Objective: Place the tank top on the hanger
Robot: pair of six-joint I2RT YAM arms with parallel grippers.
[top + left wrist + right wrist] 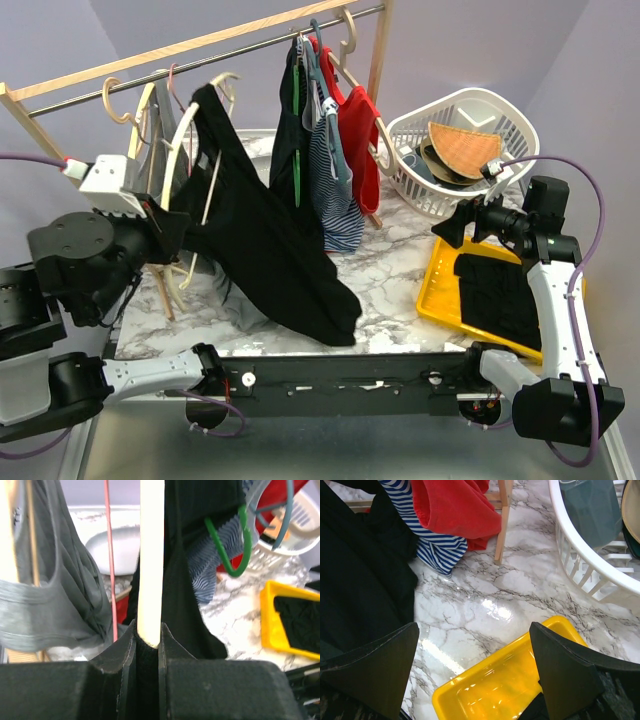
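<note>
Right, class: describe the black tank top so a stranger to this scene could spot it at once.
Find the wooden clothes rack on the marble table. Left of centre, the tank top drapes off a pale hanger, slanting toward the table's front. It is plain black, unlike the grey top beside it and the blue-striped garment.

One marble table [400,270], seen overhead and from two wrists.
The top camera looks down from behind the arms. The left wrist view sits hard against a pale hanger [150,555], seemingly facing across the table; the right wrist view tilts down. All share the yellow tray [440,290].
</note>
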